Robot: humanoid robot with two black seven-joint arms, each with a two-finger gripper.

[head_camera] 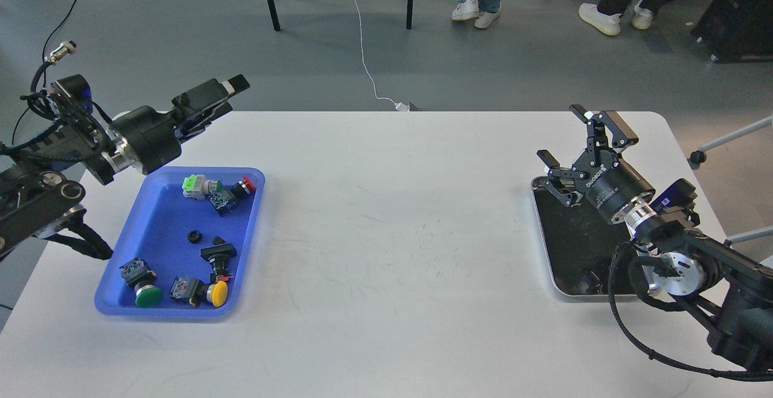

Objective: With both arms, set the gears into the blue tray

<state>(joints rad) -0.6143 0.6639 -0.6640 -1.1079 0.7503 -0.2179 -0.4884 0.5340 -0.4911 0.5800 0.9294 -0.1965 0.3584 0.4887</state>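
The left black two-finger gripper (232,87) is seen nearly side-on above the far left table edge; its fingers overlap in the view, so it cannot be told whether they are spread or pressed together. The left arm is cut off by the left edge. The right black two-finger gripper (574,144) is seen with its fingers spread wide and nothing between them, over the far end of the silver-rimmed metal tray with a black inside (552,277). Much of that tray is covered by the right arm, and its dark inside is hard to read.

One tiny black toothed gear (194,236) is seen lying free near the middle of the shallow bright-blue plastic tray (157,205). Five push-button switches are counted there: a green-and-white one (196,185), a red-capped one (244,186), a green-capped one (144,286), a yellow-capped one (205,291), and a black one with a flat rectangular head (218,253). All rests on a white table (392,235).
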